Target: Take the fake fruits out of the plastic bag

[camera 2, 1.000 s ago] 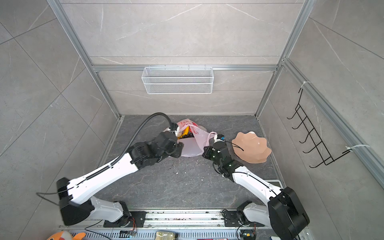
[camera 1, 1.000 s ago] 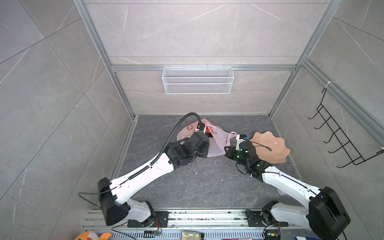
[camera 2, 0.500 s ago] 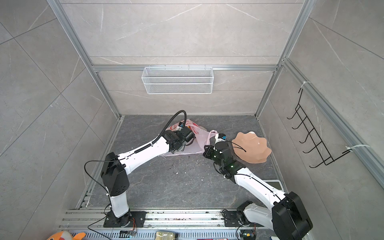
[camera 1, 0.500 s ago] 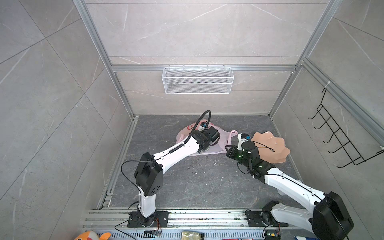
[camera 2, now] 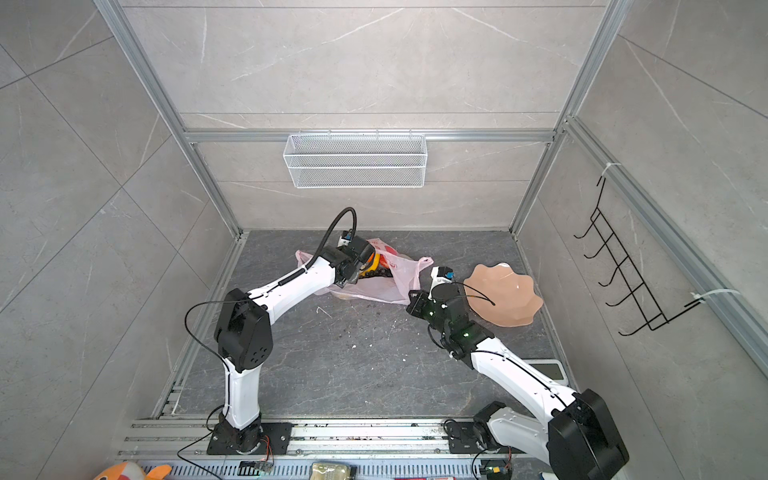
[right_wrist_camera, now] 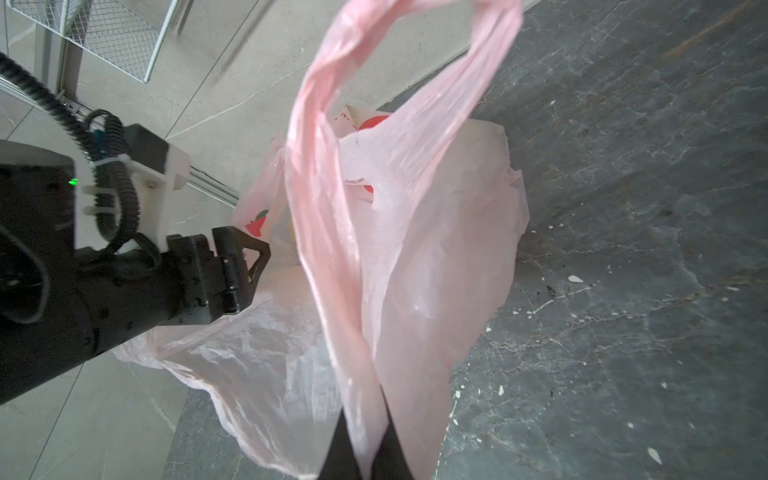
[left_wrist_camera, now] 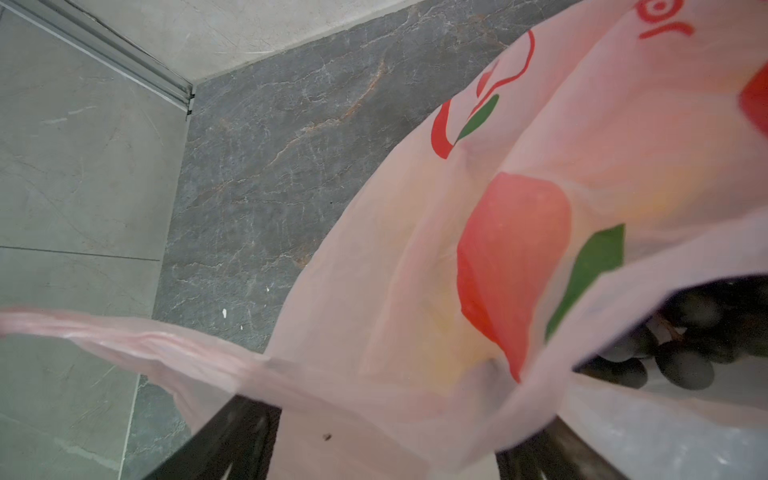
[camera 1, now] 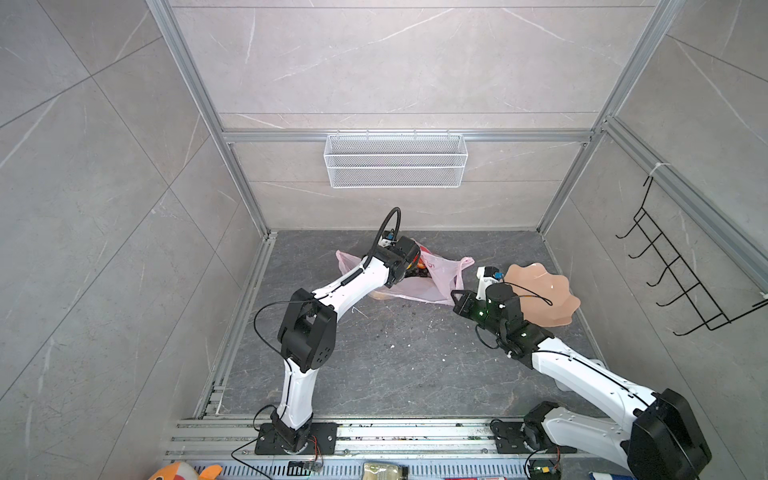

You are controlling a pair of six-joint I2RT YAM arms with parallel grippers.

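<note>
Gripping plastic bag (right_wrist_camera: 415, 270), right pincer (right_wrist_camera: 368, 440) clenched, left pincer (left_wrist_camera: 390, 436) spread, red print (left_wrist_camera: 665, 18) perhaps illegible.

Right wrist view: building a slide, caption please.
Right gripper pinches a handle of the plastic bag while the open left gripper reaches its mouth.

Seemingly illegible print on plastic bag (left_wrist_camera: 365, 270)

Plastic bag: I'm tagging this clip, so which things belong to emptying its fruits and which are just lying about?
Job: plastic bag, fake grapes inside, left tool, right tool.
Lying about: peach plate, wire basket, hook rack, plush toy.
</note>
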